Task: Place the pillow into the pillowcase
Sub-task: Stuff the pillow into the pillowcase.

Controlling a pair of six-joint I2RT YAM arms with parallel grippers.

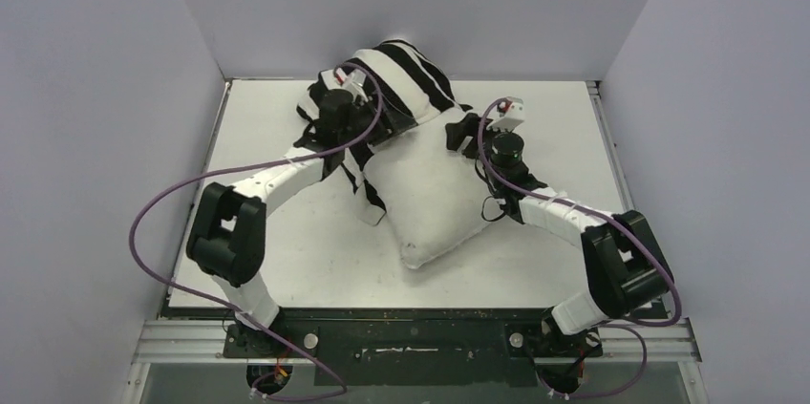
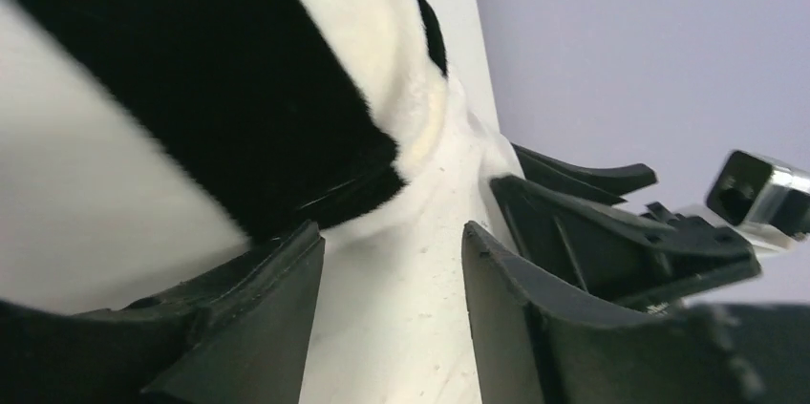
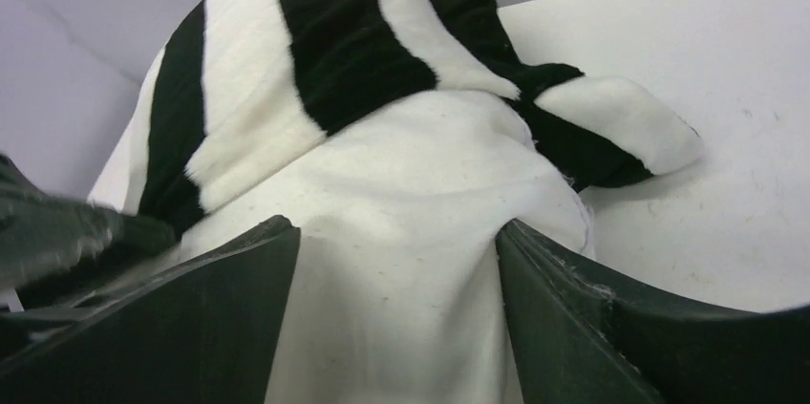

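Note:
The off-white pillow point(image 1: 430, 203) lies slanted across the middle of the table, its far end inside the black-and-white striped pillowcase point(image 1: 406, 79), which bunches up against the back wall. My left gripper point(image 1: 382, 125) is at the pillowcase's mouth on the left. In the left wrist view the left gripper point(image 2: 392, 232) is open, the striped pillowcase point(image 2: 239, 108) hem just above its left finger. My right gripper point(image 1: 465, 132) is at the pillow's right edge. In the right wrist view the right gripper point(image 3: 396, 227) is open, astride bulging pillow point(image 3: 392, 232) fabric below the pillowcase point(image 3: 344, 51) hem.
The white table point(image 1: 287, 251) is boxed in by grey walls at the left, back and right. Purple cables point(image 1: 153, 213) loop off both arms. A loose striped flap point(image 1: 368, 199) hangs beside the pillow's left side. The right gripper's fingers point(image 2: 592, 223) show in the left wrist view.

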